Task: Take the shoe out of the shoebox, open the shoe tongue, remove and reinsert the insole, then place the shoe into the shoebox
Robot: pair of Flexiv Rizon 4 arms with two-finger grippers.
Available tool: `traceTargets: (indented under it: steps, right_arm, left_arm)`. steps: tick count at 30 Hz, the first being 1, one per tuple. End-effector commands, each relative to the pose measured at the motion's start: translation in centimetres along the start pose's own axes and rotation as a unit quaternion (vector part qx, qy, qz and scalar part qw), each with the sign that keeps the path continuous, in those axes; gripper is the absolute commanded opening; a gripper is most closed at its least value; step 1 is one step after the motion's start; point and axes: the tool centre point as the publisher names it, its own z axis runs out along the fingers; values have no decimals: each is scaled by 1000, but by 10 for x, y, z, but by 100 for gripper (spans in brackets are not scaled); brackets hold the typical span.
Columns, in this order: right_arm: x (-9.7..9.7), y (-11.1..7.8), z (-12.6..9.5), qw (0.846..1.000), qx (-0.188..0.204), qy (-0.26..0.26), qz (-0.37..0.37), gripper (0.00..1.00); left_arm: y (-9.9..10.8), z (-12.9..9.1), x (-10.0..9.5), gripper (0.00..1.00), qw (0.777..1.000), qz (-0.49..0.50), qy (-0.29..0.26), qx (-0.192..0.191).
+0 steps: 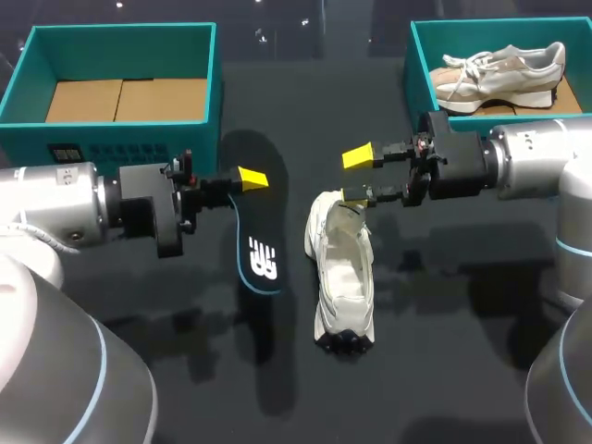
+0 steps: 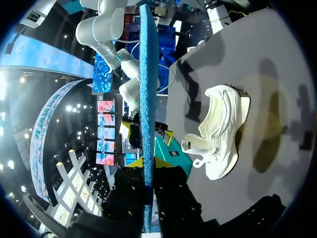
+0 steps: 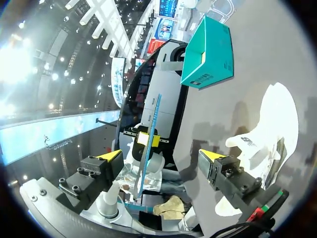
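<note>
**Insole out and pinched, shoe lying loose mid-desk**

Shoe (image 1: 344, 273), white with a soft-looking upper, lies on the desk (image 1: 416, 388) about midway between the side edges. Its dark-soled end points to the near edge and its mouth gapes toward the far one. It looks light and floppy. The upper would probably collapse under a pinch, so the firmer heel collar or the sole rim seems the better place to take hold.

Just to its left is the insole (image 1: 262, 245), dark with a blue rim. The left gripper (image 1: 250, 180) is clamped on it, and both wrist views show it edge-on between those fingers. It looks like thin foam, likely to bend and swing from one held end, so feeding it back into the shoe calls for a slow, straight entry. A white logo (image 1: 263, 259) is printed on it, which I leave unread.

The right gripper (image 1: 358, 176) has its fingers spread wide in the air, well above the shoe. The lower finger does not touch the collar.

The empty teal shoebox (image 1: 120, 139) sits in the far left corner, and the small label (image 1: 65, 154) on its front wall is too small to read. A second teal box (image 1: 418, 65) in the far right corner holds a beige shoe (image 1: 499, 72).
</note>
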Motion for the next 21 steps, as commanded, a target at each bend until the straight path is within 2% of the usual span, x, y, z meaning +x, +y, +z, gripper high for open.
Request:
traceTargets:
  steps: [1, 4, 8, 10, 11, 21]
  right_arm:
    - [4, -8, -8, 992, 49, -78, -83, 100]
    - [3, -18, -24, 980, 66, -82, -166, 100]
    - [-3, -27, -43, 963, 61, -114, -236, 100]
    - [-8, -31, -47, 950, 86, -137, -266, 100]
    - [-12, -32, -47, 944, 113, -145, -275, 100]
    - [-12, -32, -47, 944, 113, -145, -275, 100]
  left_arm:
    - [-17, -19, -1, 0, 1000, -11, 23, 8]
    - [-26, -21, -2, 0, 999, -25, 36, 16]
    - [-36, -24, -5, 0, 996, -59, 53, 30]
    - [-41, -25, -6, 0, 992, -94, 69, 40]
    - [-42, -24, -6, 0, 989, -110, 83, 52]
    - [-42, -24, -6, 0, 989, -110, 83, 52]
